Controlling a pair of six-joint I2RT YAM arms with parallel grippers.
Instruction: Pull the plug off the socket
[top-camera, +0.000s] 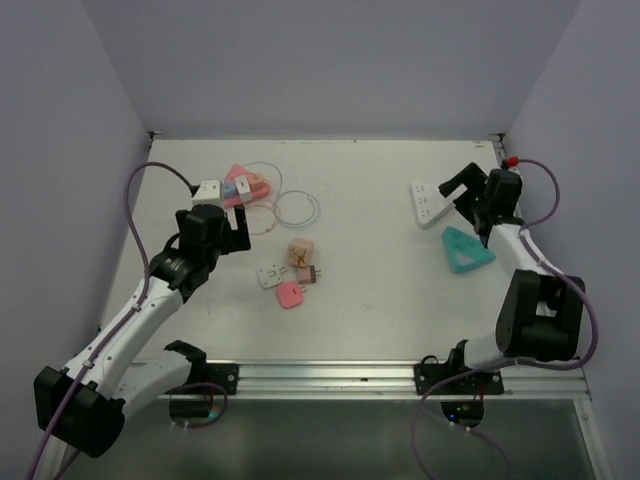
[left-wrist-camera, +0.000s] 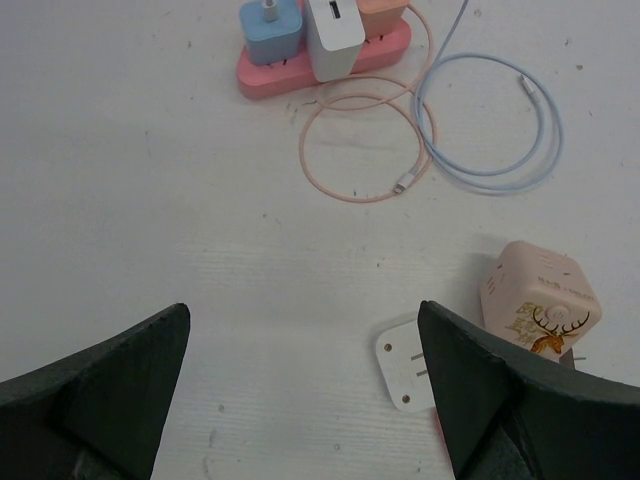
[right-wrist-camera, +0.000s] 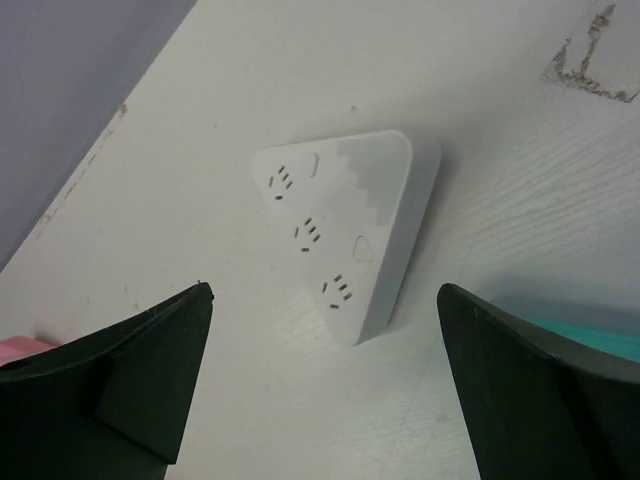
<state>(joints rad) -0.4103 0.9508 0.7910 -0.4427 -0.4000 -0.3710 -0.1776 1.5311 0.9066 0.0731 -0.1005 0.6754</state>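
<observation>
A pink power strip (top-camera: 238, 178) lies at the back left with a blue plug (top-camera: 228, 190), a white plug (top-camera: 243, 187) and an orange plug (top-camera: 257, 182) in it. The left wrist view shows the strip (left-wrist-camera: 280, 75) at the top with the blue plug (left-wrist-camera: 270, 25), white plug (left-wrist-camera: 335, 35) and orange plug (left-wrist-camera: 380, 12). My left gripper (top-camera: 222, 222) (left-wrist-camera: 303, 330) is open and empty, just short of the strip. My right gripper (top-camera: 455, 192) (right-wrist-camera: 325, 310) is open and empty over a white triangular socket (top-camera: 430, 203) (right-wrist-camera: 345, 220) with nothing plugged in.
A pink cable loop (left-wrist-camera: 365, 145) and a blue cable loop (left-wrist-camera: 490, 125) lie beside the strip. A pink cube socket (top-camera: 301, 250) (left-wrist-camera: 540, 300), a white adapter (top-camera: 270, 276) (left-wrist-camera: 405, 365) and a pink adapter (top-camera: 290, 294) lie mid-table. A teal triangle (top-camera: 465, 250) sits at the right.
</observation>
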